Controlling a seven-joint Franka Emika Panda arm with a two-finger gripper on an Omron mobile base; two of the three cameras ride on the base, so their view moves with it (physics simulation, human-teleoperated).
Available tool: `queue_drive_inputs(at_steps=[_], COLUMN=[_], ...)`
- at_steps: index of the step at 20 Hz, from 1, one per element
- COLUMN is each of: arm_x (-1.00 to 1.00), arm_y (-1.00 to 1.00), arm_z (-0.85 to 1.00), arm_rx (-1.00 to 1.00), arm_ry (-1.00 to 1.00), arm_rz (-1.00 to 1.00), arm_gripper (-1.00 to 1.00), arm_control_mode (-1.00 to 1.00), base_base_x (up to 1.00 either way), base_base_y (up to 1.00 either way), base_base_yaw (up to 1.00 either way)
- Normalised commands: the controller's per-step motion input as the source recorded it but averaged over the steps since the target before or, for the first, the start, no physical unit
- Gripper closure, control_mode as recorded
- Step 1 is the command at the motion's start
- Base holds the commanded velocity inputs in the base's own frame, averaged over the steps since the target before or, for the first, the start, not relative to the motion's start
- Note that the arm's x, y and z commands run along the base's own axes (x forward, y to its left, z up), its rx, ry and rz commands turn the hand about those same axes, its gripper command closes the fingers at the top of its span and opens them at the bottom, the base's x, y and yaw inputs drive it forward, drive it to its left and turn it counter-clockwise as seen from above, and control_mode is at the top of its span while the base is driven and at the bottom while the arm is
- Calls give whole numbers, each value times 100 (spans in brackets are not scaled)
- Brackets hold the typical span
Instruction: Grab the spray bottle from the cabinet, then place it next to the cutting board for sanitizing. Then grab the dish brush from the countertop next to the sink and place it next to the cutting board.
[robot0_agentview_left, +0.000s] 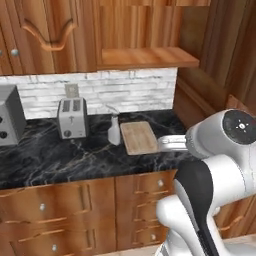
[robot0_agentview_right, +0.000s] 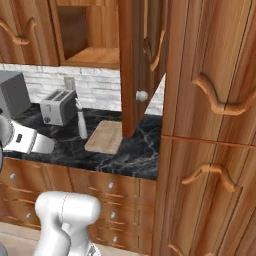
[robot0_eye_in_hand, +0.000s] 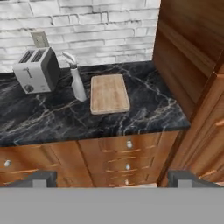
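Note:
The slim pale spray bottle (robot0_agentview_left: 114, 131) (robot0_eye_in_hand: 78, 83) stands upright on the black marble countertop (robot0_agentview_left: 75, 155), just left of the light-wood cutting board (robot0_agentview_left: 139, 137) (robot0_eye_in_hand: 109, 93) (robot0_agentview_right: 104, 136). Above them, the wooden cabinet (robot0_agentview_left: 145, 57) has a bare shelf recess, and its door (robot0_agentview_right: 131, 65) hangs open. My gripper (robot0_eye_in_hand: 111, 180) is open and holds nothing. It hovers in front of the counter edge, well back from the bottle and board. The dish brush is out of view.
A silver toaster (robot0_agentview_left: 72, 117) (robot0_eye_in_hand: 37, 69) sits left of the bottle, and a grey appliance (robot0_agentview_left: 10, 120) stands further left. A tall wooden cabinet (robot0_agentview_right: 210, 125) walls off the counter's right end. Drawers (robot0_eye_in_hand: 127, 155) run below the counter.

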Motion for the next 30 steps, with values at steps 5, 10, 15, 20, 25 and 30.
queue_drive_inputs(at_steps=[5, 10, 15, 20, 25, 30], arm_x=[0, 0, 0, 0, 0, 0], arm_y=[0, 0, 0, 0, 0, 0], arm_z=[0, 0, 0, 0, 0, 0], arm_rx=[0, 0, 0, 0, 0, 0], arm_ry=[0, 0, 0, 0, 0, 0], arm_rz=[0, 0, 0, 0, 0, 0], arm_gripper=[-100, -100, -100, -100, -100, -100], arm_control_mode=[100, 100, 100, 100, 100, 100], base_base_x=[-68, -10, 0, 0, 0, 52], base_base_y=[100, 100, 65, 20, 7, -11], base_base_yaw=[20, 62, 88, 99, 100, 89])
